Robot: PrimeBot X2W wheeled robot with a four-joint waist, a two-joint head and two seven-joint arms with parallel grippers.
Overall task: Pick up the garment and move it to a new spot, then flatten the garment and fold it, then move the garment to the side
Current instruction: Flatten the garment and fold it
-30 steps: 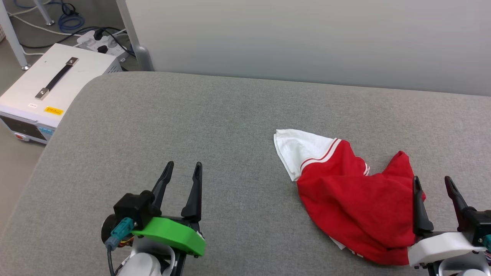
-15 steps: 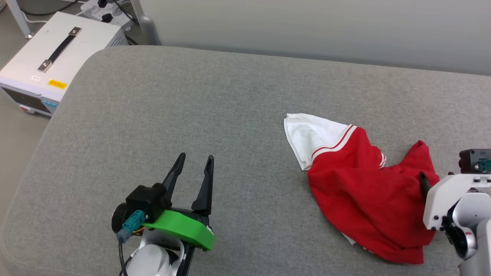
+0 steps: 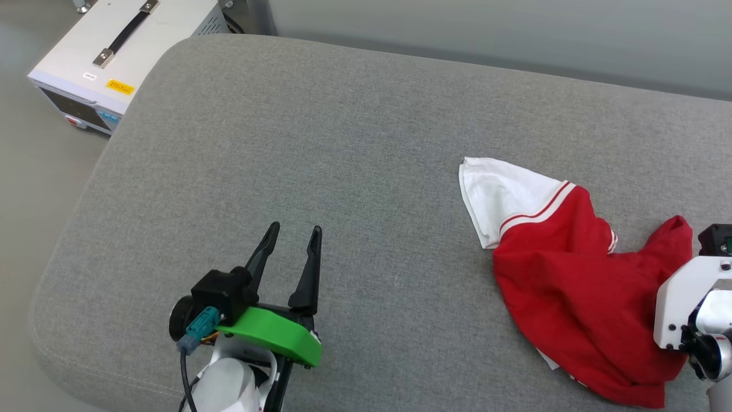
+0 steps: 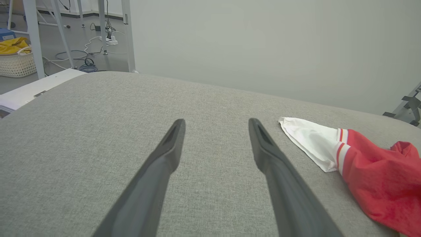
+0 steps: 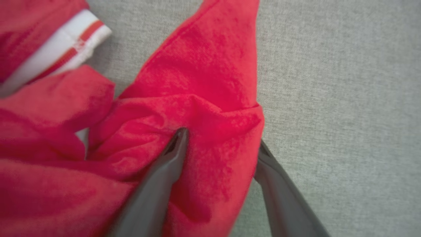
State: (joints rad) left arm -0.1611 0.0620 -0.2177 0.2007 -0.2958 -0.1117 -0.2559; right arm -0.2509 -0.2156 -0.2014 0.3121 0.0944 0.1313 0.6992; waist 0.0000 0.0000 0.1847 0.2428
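Jaws apart — right gripper [image 5: 222, 136] straddles garment [image 5: 197, 72] fold.

Bright, soft, even light falling across all views. Faint shadows sitting in folds of garment [image 3: 572, 274]. Head view rendering sharp. Left wrist view bowing far edge of grey cushion [image 4: 98, 115]; left gripper [image 4: 215, 122] fingers going soft toward bottom edge. Right wrist view blurring throughout, red weave smearing, striped trim [image 5: 62, 56] lying out of focus.

Before me lies a tabletop [image 3: 297, 143] covered in grey woven fabric, corners rounded. The garment [image 3: 577, 297] lies crumpled toward my right, one white sleeve flat on it.
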